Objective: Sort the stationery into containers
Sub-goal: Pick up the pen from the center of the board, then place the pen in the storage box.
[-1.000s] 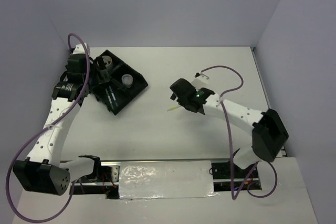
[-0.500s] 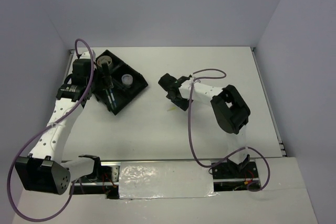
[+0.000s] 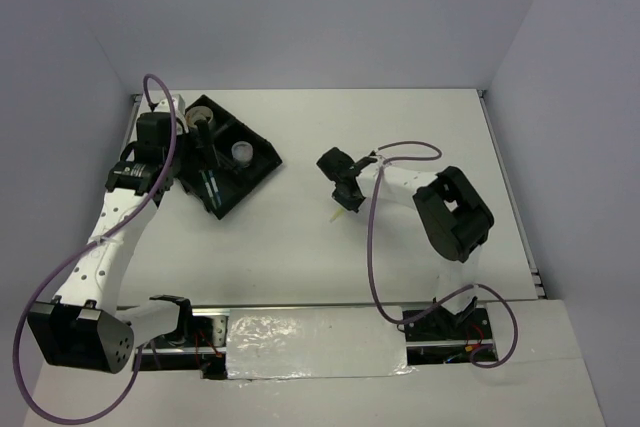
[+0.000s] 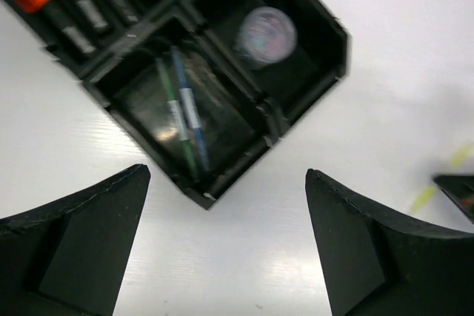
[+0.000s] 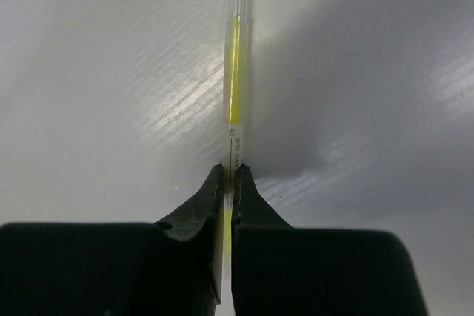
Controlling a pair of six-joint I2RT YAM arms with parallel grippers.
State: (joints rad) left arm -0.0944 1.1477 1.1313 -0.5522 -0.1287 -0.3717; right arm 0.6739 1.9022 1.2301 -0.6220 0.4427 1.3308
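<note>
— The right gripper [image 5: 229, 177] is clenched on the thin yellow clear-barrelled pen [image 5: 235, 72], down at the white table's [image 3: 420, 137] middle!
— And the left gripper [image 4: 226, 179] hangs spread wide above the black plastic four-compartment tray [image 3: 270, 160], far left

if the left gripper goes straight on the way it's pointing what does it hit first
The left gripper would probably meet the black tray first, near the corner of the compartment holding two pens; depth is unclear.

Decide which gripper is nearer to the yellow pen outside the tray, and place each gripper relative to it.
Right. The right gripper is shut on the yellow pen; the left gripper hangs open above the black tray, well off to the pen's left.
</note>
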